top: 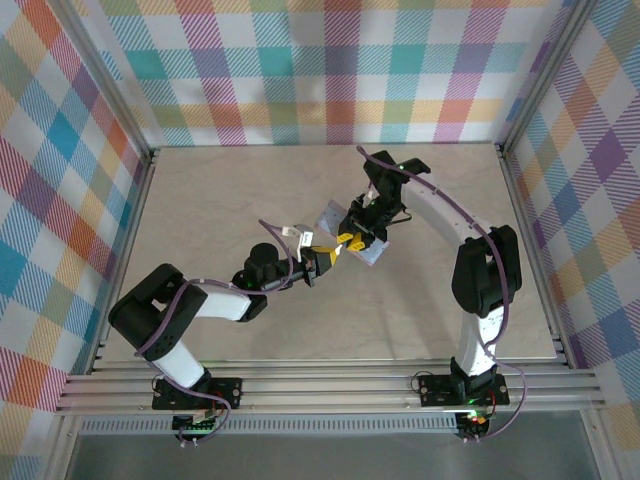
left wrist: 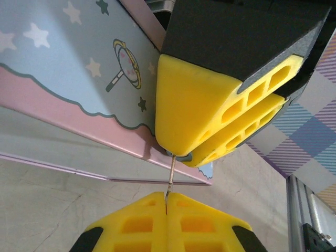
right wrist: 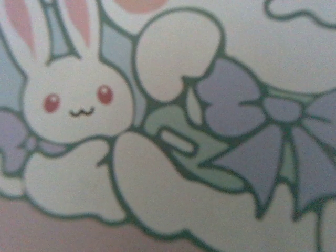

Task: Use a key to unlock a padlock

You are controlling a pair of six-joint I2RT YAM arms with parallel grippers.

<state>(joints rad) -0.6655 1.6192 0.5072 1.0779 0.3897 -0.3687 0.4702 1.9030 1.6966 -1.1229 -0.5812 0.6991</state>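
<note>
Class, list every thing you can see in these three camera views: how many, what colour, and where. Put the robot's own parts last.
box: one, pale blue and pink with a cartoon print, middle of the table.
key: one, thin grey metal, running from the lower yellow fingertips up to the upper ones.
padlock: one, dark, nearly hidden at the key's upper end.
table: one, beige, under everything.
walls: checked in many colours, around the table.
left gripper: one, yellow fingers, shut on the key.
right gripper: one, yellow fingers, beside the box's edge, shut on the padlock.
</note>
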